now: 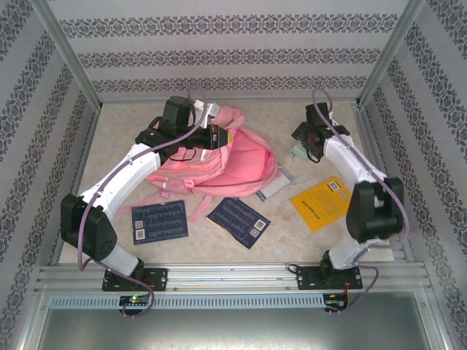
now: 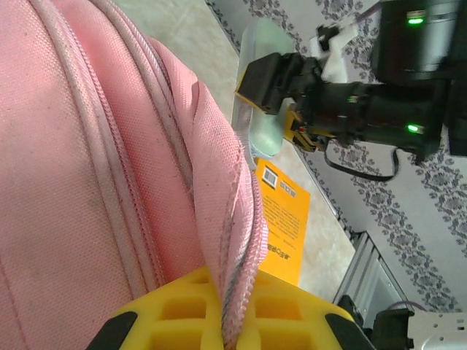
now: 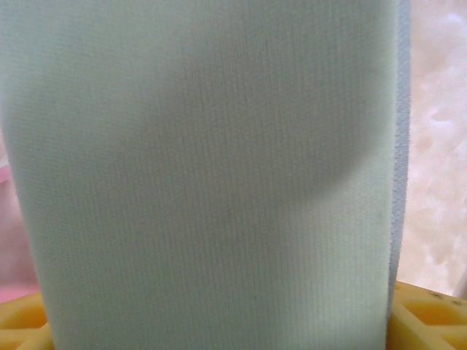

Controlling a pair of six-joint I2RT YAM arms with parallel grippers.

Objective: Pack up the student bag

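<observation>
I trust the zipper hem where my left end effector (image 2: 233,315) pinches the limp, light student bag (image 2: 95,182); my right end effector (image 2: 271,84) straddles a green pouch (image 3: 211,160), grip unclear.

Item: student bag (image 1: 237,164), a large pink fabric backpack.
Pose: lying flat on the table (image 1: 292,237), with pink straps trailing toward the near edge.
Position: centre-left of the table.
Zipper edge: lifted and pinched between the closed jaws of the left gripper (image 2: 230,321).
</observation>
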